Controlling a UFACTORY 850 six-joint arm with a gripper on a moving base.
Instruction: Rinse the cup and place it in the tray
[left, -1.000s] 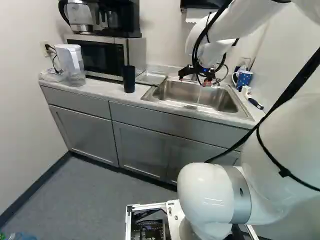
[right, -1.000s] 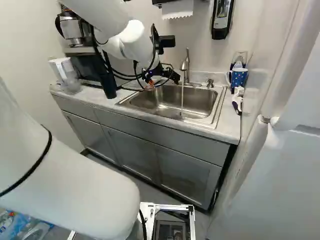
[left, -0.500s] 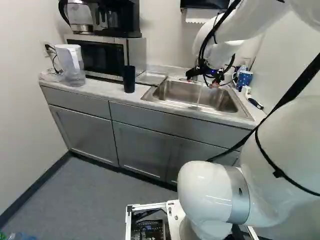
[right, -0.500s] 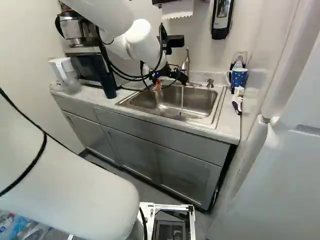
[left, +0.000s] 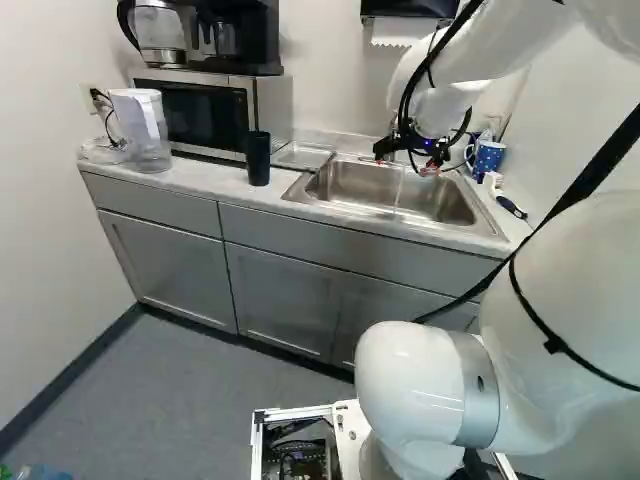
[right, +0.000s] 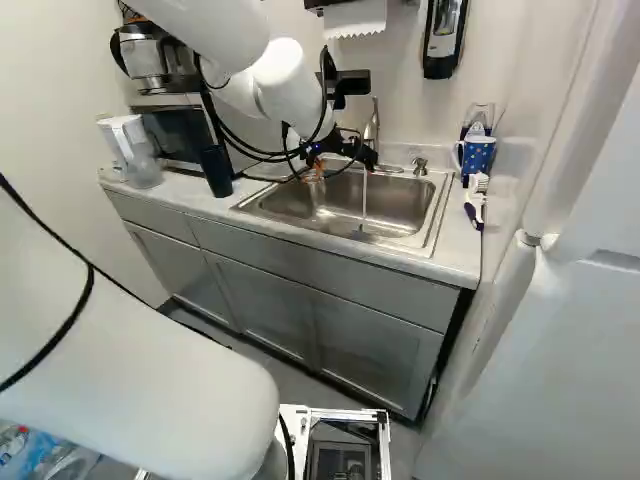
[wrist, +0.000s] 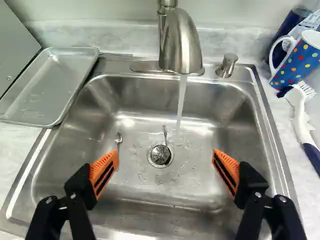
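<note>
Gripper (wrist: 166, 151) has shifted rightward over the sink (wrist: 267, 117) since the earlier frame — base (right: 350, 413) unmoved. Fingers stand wide apart, holding nothing. Dotted mug (wrist: 300, 57), presumably the cup, sits on the countertop (wrist: 280, 130) by the sink's rear right corner. Water (wrist: 181, 100) runs; judged step: fetching — next, reach and grasp the mug.

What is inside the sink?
A small spoon, another slim utensil by the drain, and running water. The open gripper hides parts of the sink.

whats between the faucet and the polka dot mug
A short metal fitting stands between the faucet and the polka-dot mug, seen in the wrist view.
</note>
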